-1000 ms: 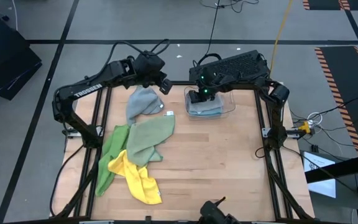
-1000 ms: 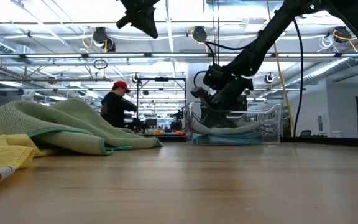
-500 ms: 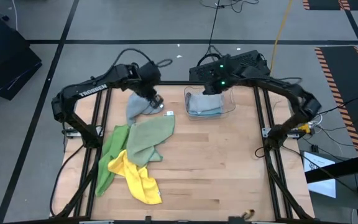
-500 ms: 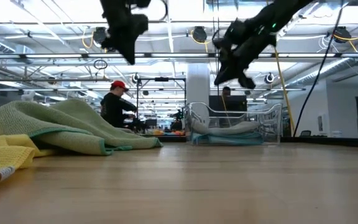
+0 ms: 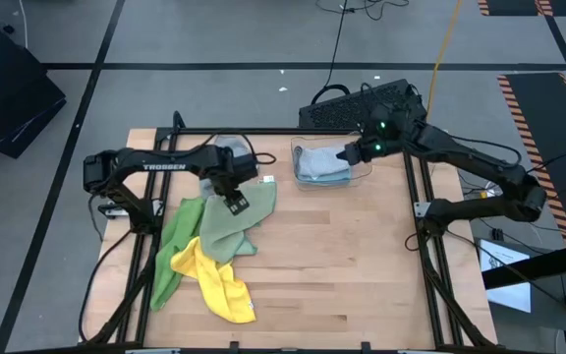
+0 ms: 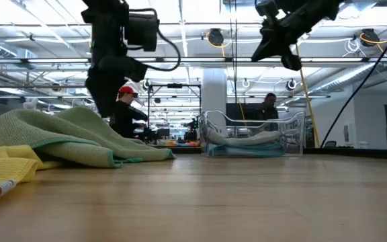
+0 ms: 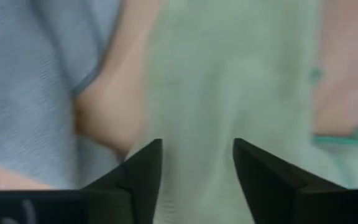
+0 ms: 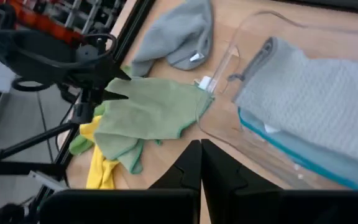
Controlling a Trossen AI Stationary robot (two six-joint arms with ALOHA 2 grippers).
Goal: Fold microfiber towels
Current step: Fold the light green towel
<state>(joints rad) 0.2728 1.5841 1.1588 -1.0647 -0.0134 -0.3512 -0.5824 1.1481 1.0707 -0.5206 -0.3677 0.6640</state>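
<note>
Sage-green towel: spread on worktop left of centre, directly beneath left end effector, fingers apart, nothing held. Left arm nearer. Right end effector: fingers together, empty, above clear bin.

The wooden tabletop lies bare across its right half, except for the clear bin at the far edge, and the near edge, an open lane beside the heap of sage green, bright green and yellow microfiber towels. That heap, with a loose grey microfiber towel behind it, fills the left side. The clear plastic bin holding folded grey and light blue towels stands at the far edge to the right of the heap.
</note>
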